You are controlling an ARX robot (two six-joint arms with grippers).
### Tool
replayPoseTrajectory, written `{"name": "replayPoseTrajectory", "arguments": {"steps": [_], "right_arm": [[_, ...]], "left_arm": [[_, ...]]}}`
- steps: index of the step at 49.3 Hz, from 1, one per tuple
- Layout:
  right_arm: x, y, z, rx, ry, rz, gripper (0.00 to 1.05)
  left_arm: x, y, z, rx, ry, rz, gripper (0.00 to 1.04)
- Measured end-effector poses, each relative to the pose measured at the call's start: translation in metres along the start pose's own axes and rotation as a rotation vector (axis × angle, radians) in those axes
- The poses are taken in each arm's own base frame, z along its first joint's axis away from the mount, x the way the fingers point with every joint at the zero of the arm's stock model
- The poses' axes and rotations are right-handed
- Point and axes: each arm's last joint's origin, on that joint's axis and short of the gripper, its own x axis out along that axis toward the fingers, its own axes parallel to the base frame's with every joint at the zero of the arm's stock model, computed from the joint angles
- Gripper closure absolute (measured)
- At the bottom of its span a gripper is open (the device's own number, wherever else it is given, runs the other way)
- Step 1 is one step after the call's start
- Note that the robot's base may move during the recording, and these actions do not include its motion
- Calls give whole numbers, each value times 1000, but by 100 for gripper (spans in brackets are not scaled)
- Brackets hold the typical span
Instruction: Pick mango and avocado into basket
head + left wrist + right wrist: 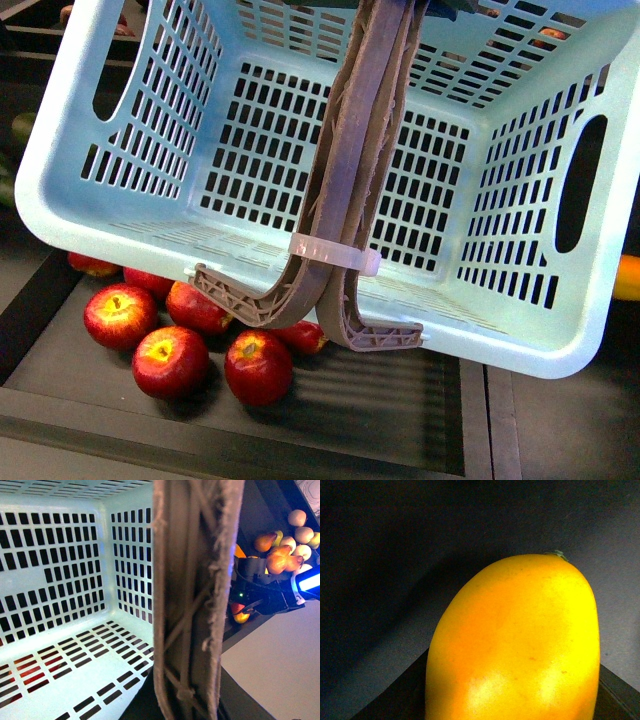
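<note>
The pale turquoise basket (pixel 300 150) hangs tilted and fills most of the front view, its slotted inside empty. Its two brown-grey handles (pixel 350 180) are swung up together, clipped by a white band. In the left wrist view these handles (pixel 192 605) run straight through my left gripper (pixel 185 700), which is shut on them. The right wrist view shows the smooth yellow mango (pixel 520 640) close up, with my right gripper (pixel 512 712) shut on it and only dark finger edges showing beside it. The avocado is at the left edge of the front view.
Several red apples (pixel 170 360) lie in a dark tray (pixel 380 410) under the basket. A yellow-orange fruit (pixel 628 277) peeks in at the right edge. Beyond the basket, the left wrist view shows my right arm (pixel 265 592) over a bin of mixed fruit (pixel 285 555).
</note>
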Motion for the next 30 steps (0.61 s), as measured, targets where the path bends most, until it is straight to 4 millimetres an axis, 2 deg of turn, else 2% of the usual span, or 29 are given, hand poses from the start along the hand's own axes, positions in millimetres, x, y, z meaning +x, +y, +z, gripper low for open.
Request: {"name": "replayPoseTrajectory", "arguments": {"steps": [7, 15, 22, 26, 30], "right_arm": [[-15, -1, 16, 18, -24, 37, 40], [-47, 5, 44, 27, -60, 128, 40], [-100, 26, 70, 23, -110, 295, 40], [-130, 41, 78, 18, -125, 390, 40], [-151, 51, 82, 11, -141, 453, 40]], "left_arm": [[0, 0, 0, 0, 0, 0, 97], [0, 0, 0, 0, 0, 0, 97], [0, 0, 0, 0, 0, 0, 97], [0, 0, 0, 0, 0, 0, 97], [0, 0, 0, 0, 0, 0, 97]]}}
